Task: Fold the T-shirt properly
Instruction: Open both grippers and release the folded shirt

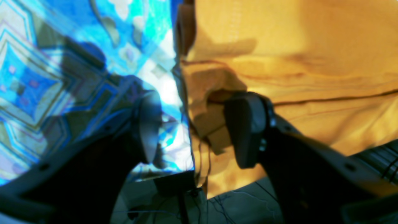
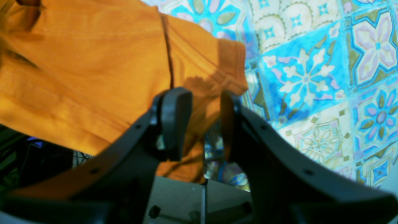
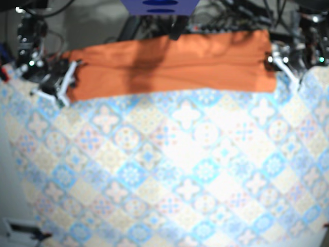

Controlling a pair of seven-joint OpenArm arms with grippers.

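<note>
T-shirt (image 3: 169, 64) in orange band on tablecloth (image 3: 169, 170), left end effector (image 1: 197, 105) apart, right end effector (image 2: 201, 96) apart

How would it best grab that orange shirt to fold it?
Probably by its two short ends, coming in from outside each end. The T-shirt lies as a long flat band, and its layered end edges are exposed where the left gripper and right gripper can pinch them.
</note>
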